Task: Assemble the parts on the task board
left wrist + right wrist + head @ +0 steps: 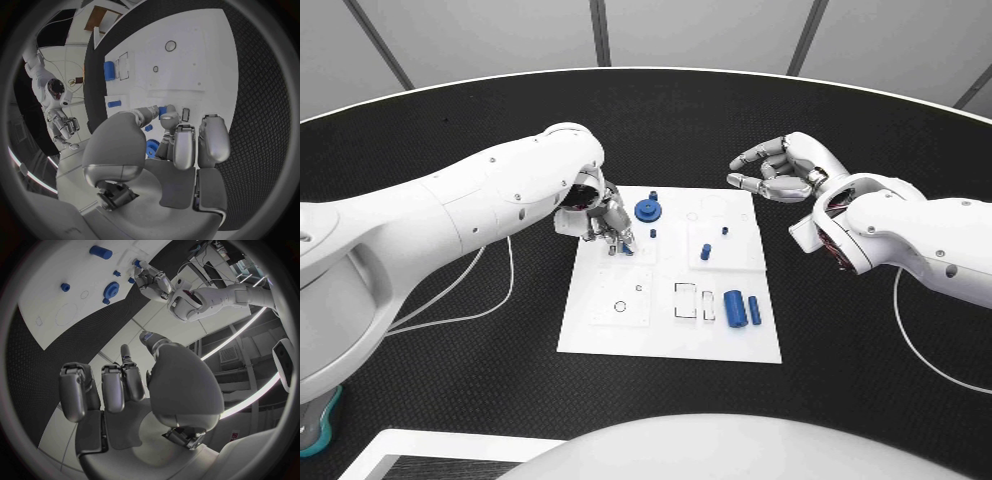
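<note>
1. Blue, small and short, one part (629, 250) sits at the fingertips of the left hand (599, 215), pinched between thumb and a finger and lowered onto the far-left area of the task board (668, 340); the left wrist view shows the same pinch on the part (162, 110).
2. Its long axis looks roughly upright, pointing down toward the board, so the coming move is probably a straight push downward from that hand; whether a hole lies directly under it cannot be told.
3. Just beside the left hand, toward the board's far edge, stands a round blue gear-like part (648, 209).
4. Farther from this hand, across the board, lie a small peg (705, 252) and two longer blue cylinders (741, 307), lengthwise along the board.
5. Off the board over the black surface (444, 370), the right hand (783, 170) hovers with fingers curled in on nothing, well apart from the pinched part; the left hand is clearly nearer.
</note>
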Robot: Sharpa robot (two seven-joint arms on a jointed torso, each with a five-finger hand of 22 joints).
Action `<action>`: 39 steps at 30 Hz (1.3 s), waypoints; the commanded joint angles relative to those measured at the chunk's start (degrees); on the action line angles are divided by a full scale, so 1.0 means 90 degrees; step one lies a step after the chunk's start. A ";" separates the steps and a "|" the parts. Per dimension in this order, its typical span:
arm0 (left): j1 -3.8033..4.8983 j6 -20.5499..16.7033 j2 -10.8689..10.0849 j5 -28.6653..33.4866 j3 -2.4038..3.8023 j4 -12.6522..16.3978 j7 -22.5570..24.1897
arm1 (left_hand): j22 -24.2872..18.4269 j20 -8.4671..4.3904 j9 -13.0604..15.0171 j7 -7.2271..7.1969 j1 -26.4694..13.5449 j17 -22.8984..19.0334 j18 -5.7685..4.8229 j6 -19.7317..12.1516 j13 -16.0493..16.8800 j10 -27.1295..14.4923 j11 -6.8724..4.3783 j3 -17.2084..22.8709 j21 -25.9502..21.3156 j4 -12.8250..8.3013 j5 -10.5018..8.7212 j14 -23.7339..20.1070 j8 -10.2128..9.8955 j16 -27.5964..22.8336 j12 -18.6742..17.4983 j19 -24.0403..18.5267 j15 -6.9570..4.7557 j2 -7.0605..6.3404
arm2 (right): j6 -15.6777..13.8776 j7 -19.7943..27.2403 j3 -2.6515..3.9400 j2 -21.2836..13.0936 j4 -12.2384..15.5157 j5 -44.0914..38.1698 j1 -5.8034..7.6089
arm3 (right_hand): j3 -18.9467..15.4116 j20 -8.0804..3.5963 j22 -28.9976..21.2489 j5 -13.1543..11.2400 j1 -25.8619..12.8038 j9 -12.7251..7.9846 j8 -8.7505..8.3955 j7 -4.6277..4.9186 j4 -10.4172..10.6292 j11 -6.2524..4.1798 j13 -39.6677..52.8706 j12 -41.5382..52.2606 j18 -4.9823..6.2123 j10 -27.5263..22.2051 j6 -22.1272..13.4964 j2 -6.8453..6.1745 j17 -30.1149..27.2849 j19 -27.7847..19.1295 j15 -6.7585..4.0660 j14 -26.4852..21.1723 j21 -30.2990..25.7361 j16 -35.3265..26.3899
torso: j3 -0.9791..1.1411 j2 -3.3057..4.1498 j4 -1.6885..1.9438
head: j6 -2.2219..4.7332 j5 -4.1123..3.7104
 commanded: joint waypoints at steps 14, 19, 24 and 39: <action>-0.0011 0.0013 0.0005 -0.0005 -0.0001 0.0000 -0.0114 | 0.0008 0.0032 0.0010 -0.0023 0.0070 0.0849 -0.0004 0.0025 0.0012 0.0044 0.0015 0.0865 -0.0027 -0.0928 0.0017 0.0439 0.0024 -0.0038 0.0044 -0.0029 0.0059 -0.0024 | 0.0002 0.0001 0.0000 0.0002 0.0009 0.0000 0.0000 | 0.0000 -0.0047 0.0815 0.0033 -0.0033 0.0006 0.0038 -0.0012 0.0030 -0.0028 0.0894 -0.0001 0.0036 0.0023 -0.0040 0.0018 0.0863 0.0244 -0.0047 0.0478 -0.0020 -0.0021 | 0.0004 0.0001 0.0000 | -0.0015 -0.0007; -0.0013 0.0038 0.0006 -0.0046 -0.0001 0.0004 -0.0108 | 0.0008 0.0032 0.0010 -0.0023 0.0070 0.0849 -0.0004 0.0025 0.0012 0.0044 0.0015 0.0865 -0.0027 -0.0928 0.0017 0.0439 0.0024 -0.0038 0.0044 -0.0029 0.0059 -0.0024 | 0.0002 0.0002 0.0000 0.0001 0.0012 0.0000 0.0000 | 0.0000 -0.0047 0.0815 0.0033 -0.0033 0.0006 0.0038 -0.0012 0.0030 -0.0028 0.0894 -0.0001 0.0036 0.0023 -0.0040 0.0018 0.0863 0.0244 -0.0047 0.0478 -0.0020 -0.0021 | 0.0003 0.0003 0.0003 | -0.0026 -0.0010; -0.0016 0.0065 0.0007 -0.0073 -0.0001 -0.0008 -0.0107 | 0.0002 0.0032 0.0012 -0.0024 0.0069 0.0845 -0.0003 0.0030 0.0027 0.0055 0.0014 0.0865 -0.0030 -0.0943 0.0016 0.0438 0.0029 -0.0040 0.0058 -0.0032 0.0060 -0.0036 | 0.0001 0.0002 0.0001 -0.0002 0.0016 0.0000 0.0000 | 0.0000 -0.0047 0.0815 0.0033 -0.0033 0.0006 0.0038 -0.0012 0.0030 -0.0028 0.0894 -0.0001 0.0036 0.0023 -0.0040 0.0018 0.0863 0.0244 -0.0047 0.0478 -0.0020 -0.0021 | 0.0002 0.0001 -0.0001 | -0.0032 -0.0004; -0.0029 0.0041 0.0035 -0.0086 -0.0001 -0.0045 -0.0114 | 0.0004 0.0032 0.0016 -0.0024 0.0063 0.0844 -0.0003 0.0037 0.0011 0.0049 0.0015 0.0863 -0.0029 -0.0954 0.0013 0.0438 0.0037 -0.0040 0.0053 -0.0032 0.0060 -0.0046 | 0.0010 0.0008 0.0001 0.0005 0.0017 0.0000 0.0000 | -0.0002 -0.0050 0.0793 0.0040 -0.0022 0.0008 0.0046 -0.0012 0.0026 -0.0030 0.0883 -0.0012 0.0040 0.0013 -0.0046 0.0015 0.0848 0.0234 -0.0050 0.0475 -0.0034 -0.0032 | 0.0008 -0.0007 -0.0007 | -0.0054 -0.0016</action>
